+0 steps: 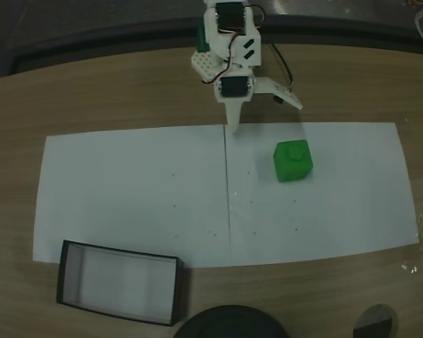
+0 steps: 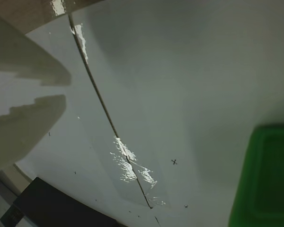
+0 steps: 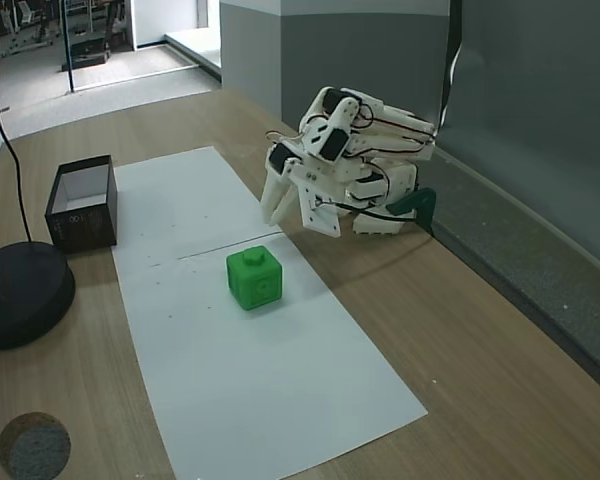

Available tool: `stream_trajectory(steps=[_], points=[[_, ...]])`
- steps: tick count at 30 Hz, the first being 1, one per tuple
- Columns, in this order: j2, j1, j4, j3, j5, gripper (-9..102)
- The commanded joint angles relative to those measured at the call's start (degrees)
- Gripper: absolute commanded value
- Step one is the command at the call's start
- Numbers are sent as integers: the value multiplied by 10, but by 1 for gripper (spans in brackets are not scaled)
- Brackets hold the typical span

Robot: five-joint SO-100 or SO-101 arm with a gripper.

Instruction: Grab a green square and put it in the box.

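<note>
white plastic arm (image 3: pixel 355 160) sits folded low over its base at the far edge of the wooden table (image 1: pixel 92 98), its upper links doubled back and the wrist tipped downward so the gripper (image 1: pixel 264 113) points at the table near the top edge of the white paper sheets (image 1: pixel 134 190). in a fixed view the long fixed finger (image 1: pixel 234 116) reaches straight down to the seam between the two sheets while the other finger (image 1: pixel 282 93) splays off to the right, so the jaws stand well apart with nothing between them. in a fixed view from the side the gripper (image 3: pixel 290 205) hangs just above the paper, fingertips close to the surface. the wrist view shows two pale fingers (image 2: pixel 23 127) blurred at the left edge, with a gap between them. green square (image 1: pixel 293 160) rests on the right-hand sheet, stud face up, near the gripper but apart from it, lower and to the right of the open jaws in that fixed view; in the side fixed view the green square (image 3: pixel 254 277) lies in front of the fingertips, and the wrist view catches its corner (image 2: pixel 265 179) at the lower right. box (image 1: pixel 120 282) stands at the near left corner of the paper, well apart from the cube, its pale floor bare; the side fixed view shows the box (image 3: pixel 82 202) by the round black disc (image 3: pixel 20 295).
</note>
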State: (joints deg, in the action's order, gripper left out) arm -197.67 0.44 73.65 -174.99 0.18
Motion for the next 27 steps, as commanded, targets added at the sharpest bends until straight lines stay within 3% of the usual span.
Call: stream_trajectory(steps=[1, 22, 27], points=[[-12, 3, 5, 32, 4, 0], [-12, 2, 4, 32, 4, 0], [-12, 13, -108, 38, 3, 0]])
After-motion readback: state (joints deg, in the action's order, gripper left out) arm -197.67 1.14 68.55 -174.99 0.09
